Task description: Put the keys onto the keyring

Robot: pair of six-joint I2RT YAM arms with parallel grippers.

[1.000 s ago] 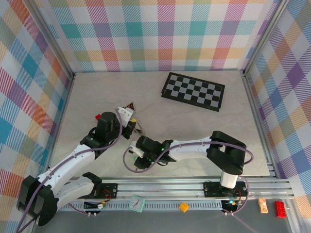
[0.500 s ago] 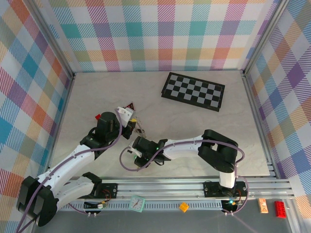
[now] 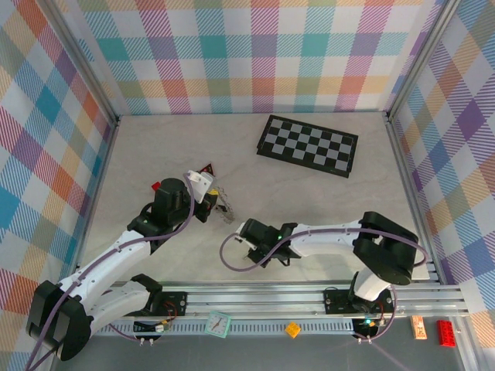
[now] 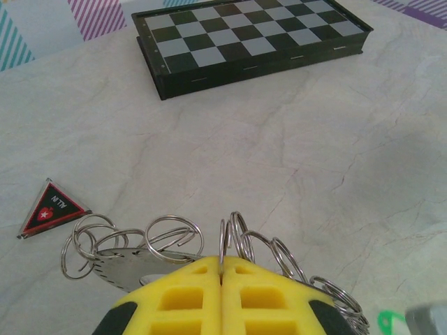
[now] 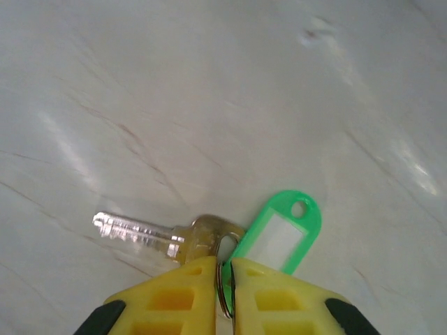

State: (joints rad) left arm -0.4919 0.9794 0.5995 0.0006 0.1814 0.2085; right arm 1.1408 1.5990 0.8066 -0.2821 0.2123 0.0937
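The left pincer [image 4: 222, 269] had its yellow fingers pressed together on the keyring [image 4: 227, 241], one wire loop rising straight out of the seam. The other loops trailed off to either side in a chain over the worktop [image 4: 335, 139]. Just beyond them on the left lay a red triangle [image 4: 52, 208]. Farther out a folded chessboard [image 4: 251, 38] sat near the back wall.

The right pincer [image 5: 223, 269] was nearly closed, pinching the small ring that joined the key [image 5: 140, 229] to its green tag [image 5: 283, 234]. The key pointed away to the left and the tag slanted off to the right. Whether they rested on the surface or hung just above it I could not tell.

The worktop was pale and marbled, faintly veined and glossy in places. Cloth walls [image 3: 232, 54] in a bright check shut it in on three sides, and a metal rail [image 3: 271, 297] ran along the near edge.

The left arm [image 3: 116, 255] reached diagonally from its base toward the middle — wrist near the triangle. The right arm [image 3: 332, 232] folded back at the elbow, its forearm lying low and pointing left, so that the two pincers stood near each other but apart.
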